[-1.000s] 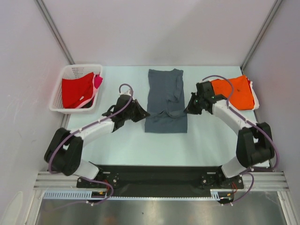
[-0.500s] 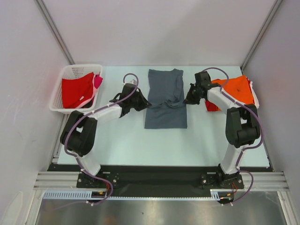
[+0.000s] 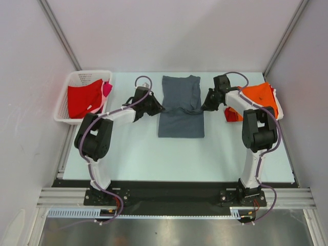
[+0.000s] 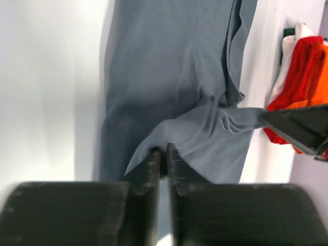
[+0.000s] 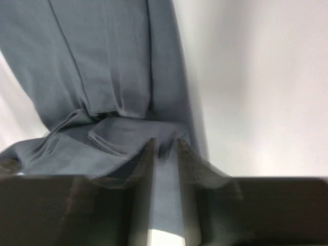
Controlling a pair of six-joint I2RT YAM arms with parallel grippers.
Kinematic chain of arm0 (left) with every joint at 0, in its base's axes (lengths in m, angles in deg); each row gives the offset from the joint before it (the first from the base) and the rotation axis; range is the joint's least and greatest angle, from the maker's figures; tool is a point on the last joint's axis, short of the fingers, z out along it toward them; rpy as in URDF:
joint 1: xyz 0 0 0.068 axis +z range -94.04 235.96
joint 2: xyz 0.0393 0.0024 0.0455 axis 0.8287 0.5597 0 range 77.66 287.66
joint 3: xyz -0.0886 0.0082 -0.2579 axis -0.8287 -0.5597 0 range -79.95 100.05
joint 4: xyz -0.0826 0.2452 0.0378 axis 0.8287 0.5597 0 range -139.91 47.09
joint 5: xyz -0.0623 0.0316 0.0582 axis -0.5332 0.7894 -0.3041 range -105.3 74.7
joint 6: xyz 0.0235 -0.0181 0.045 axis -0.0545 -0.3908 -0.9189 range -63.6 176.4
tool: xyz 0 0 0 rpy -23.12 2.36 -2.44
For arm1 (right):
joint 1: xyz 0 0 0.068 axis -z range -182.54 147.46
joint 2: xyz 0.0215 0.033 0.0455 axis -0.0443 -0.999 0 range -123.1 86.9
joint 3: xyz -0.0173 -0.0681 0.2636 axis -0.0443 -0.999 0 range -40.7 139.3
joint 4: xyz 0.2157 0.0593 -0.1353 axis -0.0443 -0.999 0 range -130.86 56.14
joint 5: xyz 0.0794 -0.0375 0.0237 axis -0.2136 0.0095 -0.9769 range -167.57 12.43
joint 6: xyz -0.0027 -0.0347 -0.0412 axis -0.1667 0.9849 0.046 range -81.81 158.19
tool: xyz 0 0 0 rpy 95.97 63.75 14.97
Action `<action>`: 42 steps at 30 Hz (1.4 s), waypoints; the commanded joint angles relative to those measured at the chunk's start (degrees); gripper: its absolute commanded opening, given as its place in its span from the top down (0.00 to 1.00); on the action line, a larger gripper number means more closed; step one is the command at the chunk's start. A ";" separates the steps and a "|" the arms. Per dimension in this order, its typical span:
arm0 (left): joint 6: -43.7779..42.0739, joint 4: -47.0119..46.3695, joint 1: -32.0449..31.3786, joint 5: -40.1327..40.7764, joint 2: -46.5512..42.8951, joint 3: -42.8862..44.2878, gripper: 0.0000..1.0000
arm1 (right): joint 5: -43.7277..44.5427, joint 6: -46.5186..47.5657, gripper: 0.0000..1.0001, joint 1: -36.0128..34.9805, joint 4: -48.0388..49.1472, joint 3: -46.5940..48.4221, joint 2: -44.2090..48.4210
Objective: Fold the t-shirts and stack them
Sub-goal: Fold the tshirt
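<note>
A dark slate-grey t-shirt (image 3: 180, 107) lies lengthwise in the table's middle, its near end lifted and folded back over itself. My left gripper (image 3: 156, 108) is shut on that folded edge at the shirt's left side; the left wrist view shows its jaws pinching the cloth (image 4: 205, 128). My right gripper (image 3: 205, 106) is shut on the same edge at the shirt's right side, with the cloth (image 5: 102, 82) between its jaws. An orange t-shirt (image 3: 259, 97) lies folded at the back right. A red t-shirt (image 3: 84, 98) and a pink one (image 3: 107, 89) lie in the basket.
The white lattice basket (image 3: 65, 120) stands at the back left by the wall. White walls and metal posts close in both sides and the back. The orange shirt's pile also shows in the left wrist view (image 4: 302, 77).
Both grippers have carried the grey shirt's near edge toward the back, so the fold has grown and the shirt looks shorter. Both arms now reach further back.
</note>
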 commanded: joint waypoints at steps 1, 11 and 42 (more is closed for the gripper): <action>-2.45 -1.80 0.81 0.75 1.81 4.06 0.77 | 1.34 1.21 0.67 0.78 1.07 4.17 -2.10; -7.73 3.82 0.99 5.58 -0.03 5.46 0.25 | 6.52 6.56 0.50 -2.01 1.08 10.05 -2.89; 4.91 15.50 1.24 7.77 32.57 41.60 0.37 | 23.30 9.56 0.88 -7.75 -9.82 38.72 -27.07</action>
